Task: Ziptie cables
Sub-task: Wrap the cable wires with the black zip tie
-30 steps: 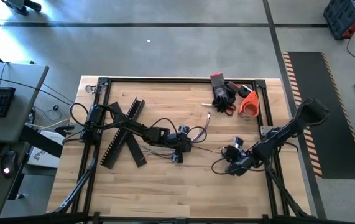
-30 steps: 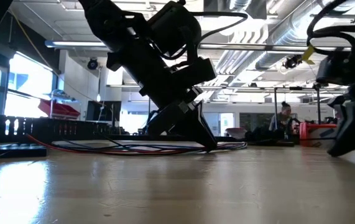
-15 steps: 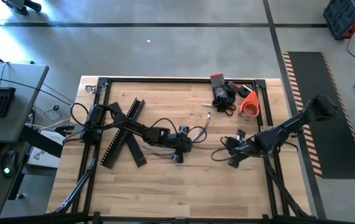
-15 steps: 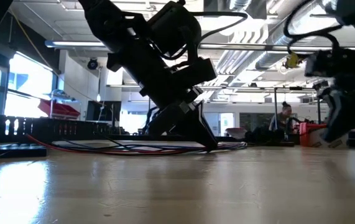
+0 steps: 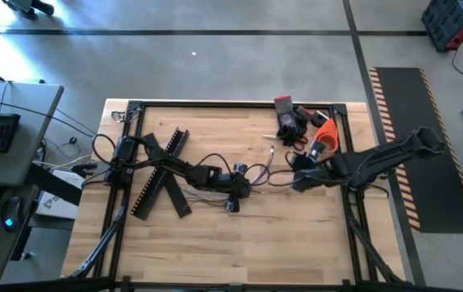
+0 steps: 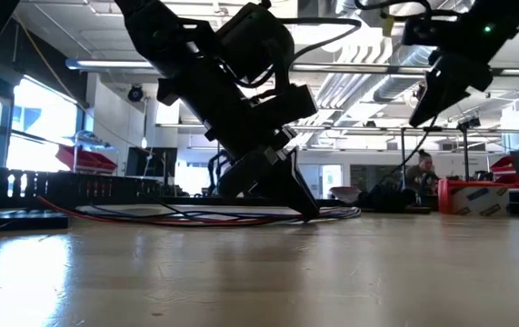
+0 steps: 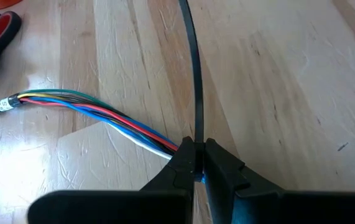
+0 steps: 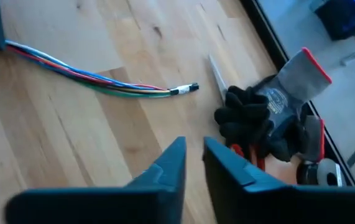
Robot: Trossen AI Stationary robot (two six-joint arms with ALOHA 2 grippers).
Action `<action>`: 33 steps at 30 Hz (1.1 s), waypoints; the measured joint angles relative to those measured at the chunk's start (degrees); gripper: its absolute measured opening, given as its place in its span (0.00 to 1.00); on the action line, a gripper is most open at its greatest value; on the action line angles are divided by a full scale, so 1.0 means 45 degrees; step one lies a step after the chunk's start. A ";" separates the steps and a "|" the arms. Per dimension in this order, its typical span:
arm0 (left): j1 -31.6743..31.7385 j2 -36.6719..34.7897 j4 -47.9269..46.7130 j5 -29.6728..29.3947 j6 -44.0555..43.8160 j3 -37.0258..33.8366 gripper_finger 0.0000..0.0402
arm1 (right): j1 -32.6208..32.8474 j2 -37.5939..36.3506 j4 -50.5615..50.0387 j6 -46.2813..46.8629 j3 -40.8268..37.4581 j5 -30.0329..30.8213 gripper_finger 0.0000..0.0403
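The cables (image 7: 90,112) are a bundle of thin coloured wires lying on the wooden table, their labelled end (image 8: 186,89) free. A black ziptie strap (image 7: 196,81) crosses the bundle and runs away over the wood. My left gripper (image 7: 197,163) rests at mid-table (image 5: 243,188), shut where strap and bundle meet. My right gripper (image 8: 194,152) hangs high above the table (image 6: 427,109), to the right of the cables' free end (image 5: 272,152). A narrow gap shows between its fingers, with nothing in it. My left gripper pinches the black ziptie strap (image 7: 194,138) between its two fingertips, right where the cable bundle (image 7: 161,144) runs in under them. The fingers slant down from the table's left. Whether the wires are also pinched is hidden by the fingers. The cables lie on the table.
Long black slotted bars (image 5: 162,174) lie at the table's left. At the far right corner sit dark gloves (image 5: 292,122), red-handled scissors (image 5: 297,143) and an orange tape roll (image 5: 324,138). A black frame (image 5: 349,138) rims the table. Bare wood lies along the near side.
My right gripper has lifted from near the table top at the right and swung toward the far edge and the cables' free end, turning as it rose. My left gripper and the cables have kept still.
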 joint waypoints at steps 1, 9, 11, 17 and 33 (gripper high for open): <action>0.0000 0.0000 0.0000 0.0007 -0.0001 0.0000 0.00 | -0.0095 0.0000 0.0112 -0.0284 0.0046 -0.0153 0.18; 0.0000 0.0002 0.0049 0.0015 -0.0019 0.0000 0.00 | -0.0212 0.0346 1.0934 -0.4658 -0.3836 -0.6047 0.48; 0.0000 0.0005 0.0044 0.0015 -0.0019 0.0000 0.00 | -0.0210 0.0939 1.3878 -0.4476 -0.5058 -0.6366 0.53; 0.0000 0.0005 0.0077 0.0156 -0.0019 0.0000 0.00 | -0.0219 0.3664 1.7601 -0.4065 -0.5913 -0.6033 0.57; -0.0009 0.0005 0.0007 0.0236 -0.0240 0.0017 0.00 | 0.0579 0.8062 1.6103 -0.4414 -0.2185 -0.3497 0.38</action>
